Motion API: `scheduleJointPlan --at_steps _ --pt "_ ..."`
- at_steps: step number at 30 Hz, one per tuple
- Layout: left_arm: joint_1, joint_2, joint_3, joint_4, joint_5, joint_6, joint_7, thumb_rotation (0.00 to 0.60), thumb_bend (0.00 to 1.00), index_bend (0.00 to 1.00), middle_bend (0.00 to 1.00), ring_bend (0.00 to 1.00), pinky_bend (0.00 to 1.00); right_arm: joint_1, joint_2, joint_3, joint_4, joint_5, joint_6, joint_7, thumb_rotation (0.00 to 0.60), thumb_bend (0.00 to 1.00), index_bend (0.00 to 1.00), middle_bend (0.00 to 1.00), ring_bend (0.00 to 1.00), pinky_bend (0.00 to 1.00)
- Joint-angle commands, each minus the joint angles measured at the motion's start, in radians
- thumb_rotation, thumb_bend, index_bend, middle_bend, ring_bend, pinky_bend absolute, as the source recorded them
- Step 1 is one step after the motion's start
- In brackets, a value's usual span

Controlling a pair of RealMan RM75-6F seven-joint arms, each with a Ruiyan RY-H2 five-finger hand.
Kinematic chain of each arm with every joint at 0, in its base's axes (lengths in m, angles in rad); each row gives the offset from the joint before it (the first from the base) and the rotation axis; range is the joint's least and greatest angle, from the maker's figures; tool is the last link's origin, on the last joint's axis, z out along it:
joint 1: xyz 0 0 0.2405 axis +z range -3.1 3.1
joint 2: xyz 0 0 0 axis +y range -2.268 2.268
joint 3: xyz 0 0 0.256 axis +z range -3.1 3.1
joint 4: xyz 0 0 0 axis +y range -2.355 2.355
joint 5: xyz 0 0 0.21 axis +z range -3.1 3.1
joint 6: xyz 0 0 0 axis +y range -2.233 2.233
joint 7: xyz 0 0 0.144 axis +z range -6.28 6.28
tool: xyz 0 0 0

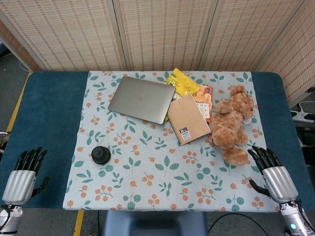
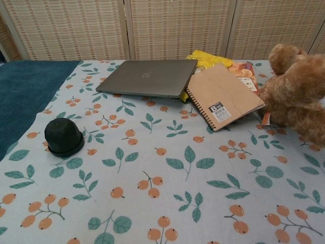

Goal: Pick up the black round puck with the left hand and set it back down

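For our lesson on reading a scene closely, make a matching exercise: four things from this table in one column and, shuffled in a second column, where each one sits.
Things
1. black round puck
2. laptop
3. teddy bear
4. left robot hand

Places
A. closed, at the far middle of the floral cloth
B. lying at the cloth's right edge, beside the spiral notebook
C. open over the blue table, left of the cloth
D. alone on the cloth's left part, touched by nothing

Pairs: 1-D, 2-A, 3-B, 4-C
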Motion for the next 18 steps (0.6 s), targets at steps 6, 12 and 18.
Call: scheduleJointPlan --at_steps 6,12,18 --pt "-0.037 -0.062 0.015 0.044 0.054 -0.039 0.008 0.6 0.36 0.0 0.0 0.0 0.02 -0.006 0.004 -0.006 -0.011 -0.012 0.012 -0.013 0.6 0.18 0.0 0.0 0.0 0.0" --pt "-0.078 -0.197 0.012 0.127 0.11 -0.046 -0.064 0.6 0.36 0.0 0.0 0.0 0.03 -0.011 0.009 -0.016 -0.015 -0.027 0.019 -0.004 0.6 0.18 0.0 0.0 0.0 0.0" --pt "-0.135 -0.323 -0.023 0.214 0.1 -0.09 -0.072 0.6 0.36 0.0 0.0 0.0 0.03 -0.015 0.015 -0.018 -0.02 -0.03 0.027 0.003 0.6 0.18 0.0 0.0 0.0 0.0"
